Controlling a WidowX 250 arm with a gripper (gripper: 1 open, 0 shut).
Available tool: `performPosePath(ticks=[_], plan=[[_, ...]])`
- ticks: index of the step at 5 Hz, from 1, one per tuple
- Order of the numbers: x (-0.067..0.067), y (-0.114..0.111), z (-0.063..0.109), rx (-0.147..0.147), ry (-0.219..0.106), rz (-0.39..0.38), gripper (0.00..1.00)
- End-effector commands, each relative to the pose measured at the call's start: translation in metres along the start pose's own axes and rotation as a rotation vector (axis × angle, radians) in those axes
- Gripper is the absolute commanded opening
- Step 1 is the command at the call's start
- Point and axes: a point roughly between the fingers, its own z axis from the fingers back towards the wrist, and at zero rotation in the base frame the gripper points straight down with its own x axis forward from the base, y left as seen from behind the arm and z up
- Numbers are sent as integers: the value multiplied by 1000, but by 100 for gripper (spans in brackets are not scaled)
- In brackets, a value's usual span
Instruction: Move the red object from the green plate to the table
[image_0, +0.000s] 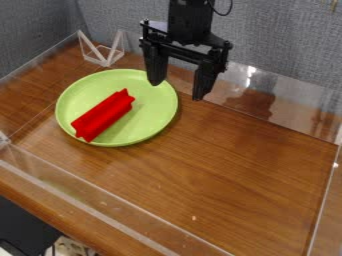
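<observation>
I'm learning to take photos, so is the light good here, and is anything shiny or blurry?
In the camera view: light looks bright; the table has a pale, shiny patch toward the back right; the red block shows clearly on the green plate, though the small picture looks a bit soft.

You see a shiny brown wood table — and on it, toward the top-left corner, a round green plate lies near the left edge.
</observation>
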Motion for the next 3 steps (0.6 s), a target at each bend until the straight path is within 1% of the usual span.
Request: performPosePath(ticks=[1, 2, 3], plan=[[4, 13, -8, -2, 20, 9, 100], [15, 32, -16, -1, 23, 10, 100], [17, 52, -19, 5, 19, 7, 100]])
